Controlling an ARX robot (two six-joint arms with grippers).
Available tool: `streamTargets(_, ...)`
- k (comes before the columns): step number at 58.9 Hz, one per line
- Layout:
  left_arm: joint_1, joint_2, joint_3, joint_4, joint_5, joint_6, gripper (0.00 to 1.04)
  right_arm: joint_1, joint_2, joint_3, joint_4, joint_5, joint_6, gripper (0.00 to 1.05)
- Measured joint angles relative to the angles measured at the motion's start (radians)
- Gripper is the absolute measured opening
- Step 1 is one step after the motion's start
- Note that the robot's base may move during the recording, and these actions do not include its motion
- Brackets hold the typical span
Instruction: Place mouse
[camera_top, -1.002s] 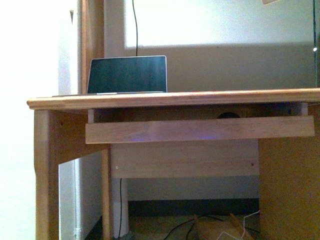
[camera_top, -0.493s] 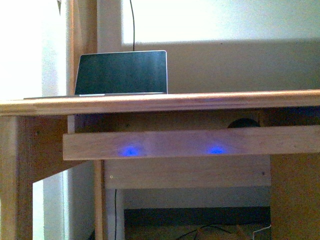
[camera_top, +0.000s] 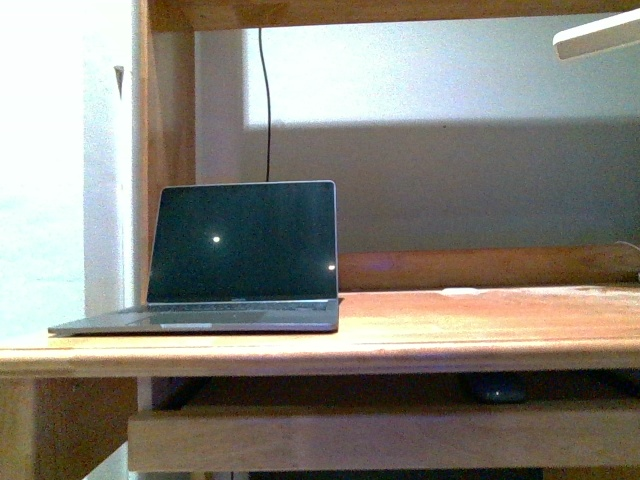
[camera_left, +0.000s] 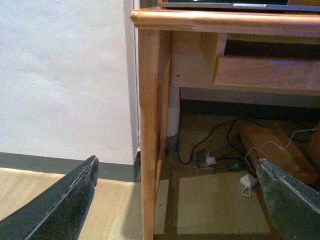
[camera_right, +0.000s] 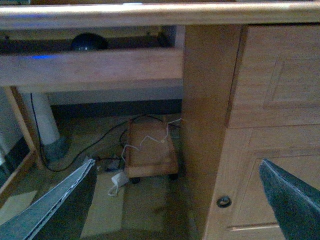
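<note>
The mouse (camera_top: 498, 388) is a small dark rounded shape lying on the pull-out keyboard tray (camera_top: 380, 438), under the desktop, right of the middle. It also shows in the right wrist view (camera_right: 89, 41), behind the tray's front board. My left gripper (camera_left: 175, 205) is open and empty, low by the desk's left leg (camera_left: 150, 140). My right gripper (camera_right: 175, 200) is open and empty, low in front of the desk's right cabinet (camera_right: 270, 125), well below the mouse. Neither arm shows in the front view.
An open dark laptop (camera_top: 240, 255) stands at the left on the wooden desktop (camera_top: 480, 325). A cable runs up the wall behind it. Under the desk lie cables, a white adapter (camera_left: 247, 181) and a small wheeled wooden board (camera_right: 150, 150). A white lamp head (camera_top: 598, 36) is at upper right.
The front view has risen: the desktop now sits lower in the picture and its top surface shows. The blue light spots on the tray's front are gone from it.
</note>
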Motion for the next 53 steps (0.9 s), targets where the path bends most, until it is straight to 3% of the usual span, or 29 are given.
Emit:
streamTargets(16,0.0,0.001,0.0,-0.001,0.003,0.0,0.97,0.0,0.0,0.0,0.0,0.0,0.0,0.97)
streamTargets(20,0.005,0.048,0.042,-0.115,0.063,-0.05,0.97,0.0,0.0,0.0,0.0,0.0,0.0,0.97)
streamTargets(24,-0.024,0.126,0.073,-0.194,0.063,-0.066,0.97,0.0,0.0,0.0,0.0,-0.001,-0.001,0.97)
streamTargets(30,-0.086,0.205,0.085,-0.152,0.046,-0.006,0.97,0.0,0.0,0.0,0.0,0.0,-0.001,0.97)
streamTargets(38,-0.186,0.41,0.102,0.069,0.031,0.275,0.97,0.0,0.0,0.0,0.0,-0.001,-0.001,0.97)
streamTargets(44,-0.208,0.665,0.127,0.327,0.106,0.583,0.97,0.0,0.0,0.0,0.0,0.0,-0.001,0.97)
streamTargets(53,-0.211,1.072,0.198,0.69,0.139,0.972,0.97,0.0,0.0,0.0,0.0,-0.001,-0.001,0.97)
